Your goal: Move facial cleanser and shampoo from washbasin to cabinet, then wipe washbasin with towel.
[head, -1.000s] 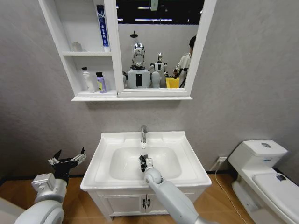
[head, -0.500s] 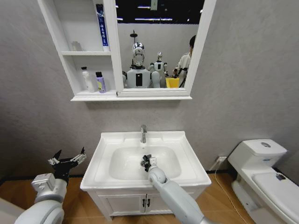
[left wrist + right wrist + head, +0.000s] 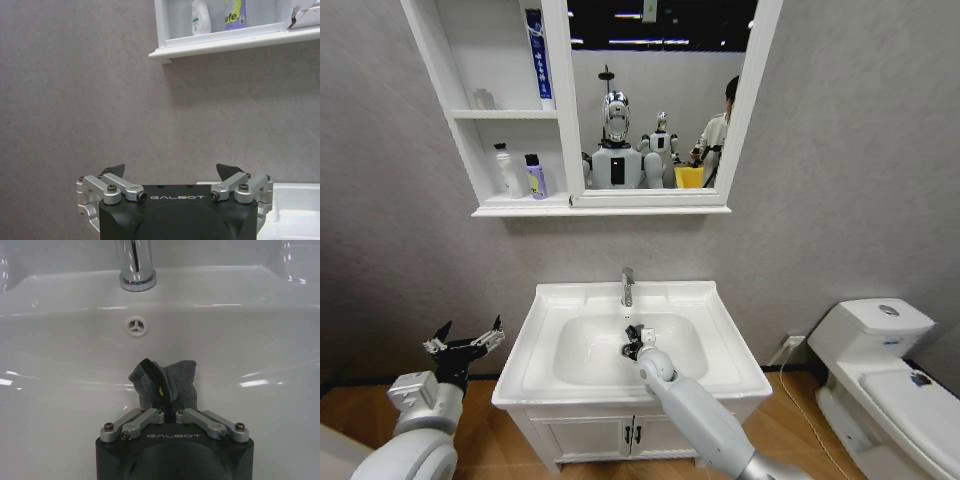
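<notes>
— Grey cloth, bunched up: is that the towel?

— Yes. It is crumpled, with a dark strip and a bit of yellow-green at its fold, and it stands out just ahead of the right tool, whose fingers are clenched on its near end.

— Where does that put it?

— Inside the bowl of the washbasin. Straight beyond the cloth from the tool sits a small round overflow opening in the bowl's back wall, and past that the chrome tap rises from the back ledge. From the head camera the right tool is low in the bowl, just in front of the tap.

— And the other arm?

— The left tool hangs off to the side of the washbasin, apart from it, fingers spread wide and holding nothing. From its wrist camera the left tool faces the grey wall.

— Anything up above?

— The cabinet hangs on the wall over the basin, beside the mirror. Its lower shelf holds a white bottle and a purple bottle side by side, and a tall blue tube stands in the compartment above.
</notes>
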### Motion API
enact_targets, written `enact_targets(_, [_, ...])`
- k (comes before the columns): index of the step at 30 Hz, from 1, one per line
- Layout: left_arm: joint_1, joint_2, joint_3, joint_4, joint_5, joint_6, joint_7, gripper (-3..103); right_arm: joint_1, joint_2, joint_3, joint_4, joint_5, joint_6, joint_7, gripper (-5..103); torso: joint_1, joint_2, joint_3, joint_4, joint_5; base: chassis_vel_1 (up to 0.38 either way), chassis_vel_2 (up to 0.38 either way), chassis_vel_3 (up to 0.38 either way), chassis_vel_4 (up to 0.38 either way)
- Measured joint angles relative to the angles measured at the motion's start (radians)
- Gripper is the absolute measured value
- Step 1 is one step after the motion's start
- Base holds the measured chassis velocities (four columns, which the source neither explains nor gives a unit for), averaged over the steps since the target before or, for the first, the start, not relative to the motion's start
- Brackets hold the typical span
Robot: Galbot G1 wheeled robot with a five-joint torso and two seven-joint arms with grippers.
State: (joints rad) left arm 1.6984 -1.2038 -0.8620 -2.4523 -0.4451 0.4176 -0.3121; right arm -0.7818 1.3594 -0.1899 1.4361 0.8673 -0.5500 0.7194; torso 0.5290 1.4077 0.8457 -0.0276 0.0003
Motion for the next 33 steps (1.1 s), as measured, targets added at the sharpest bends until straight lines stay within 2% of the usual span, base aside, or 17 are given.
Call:
enact_targets(3, [0.000,0.000,0.000,0.000,0.000,0.000,0.000,100,0.004,-0.005,-0.003,-0.002,0.035,-0.023,0.032,5,0.000,0.000,0.000,0.0000,-0.0001,0.000,0.000,0.000,0.000])
enact_targets(10, [0.000,0.000,0.000,0.000,0.000,0.000,0.000,100,0.014,0.000,-0.006,-0.024,0.079,-0.032,0.040,5,0.000,0.000,0.000,-0.0003,-0.0001,0.000,0.000,0.000,0.000])
enact_targets(17, [0.000,0.000,0.000,0.000,0.000,0.000,0.000,100,0.036,0.025,-0.009,-0.051,0.088,-0.029,0.021,5,0.000,0.000,0.000,-0.0001,-0.0001,0.000,0.000,0.000,0.000])
enact_targets(25, [0.000,0.000,0.000,0.000,0.000,0.000,0.000,100,0.050,0.091,-0.027,-0.094,0.086,-0.019,0.010,5,0.000,0.000,0.000,0.0001,-0.0001,0.000,0.000,0.000,0.000])
enact_targets(33, [0.000,0.000,0.000,0.000,0.000,0.000,0.000,100,0.037,0.081,-0.024,-0.097,0.087,-0.017,0.009,5,0.000,0.000,0.000,-0.0003,0.0000,0.000,0.000,0.000,0.000])
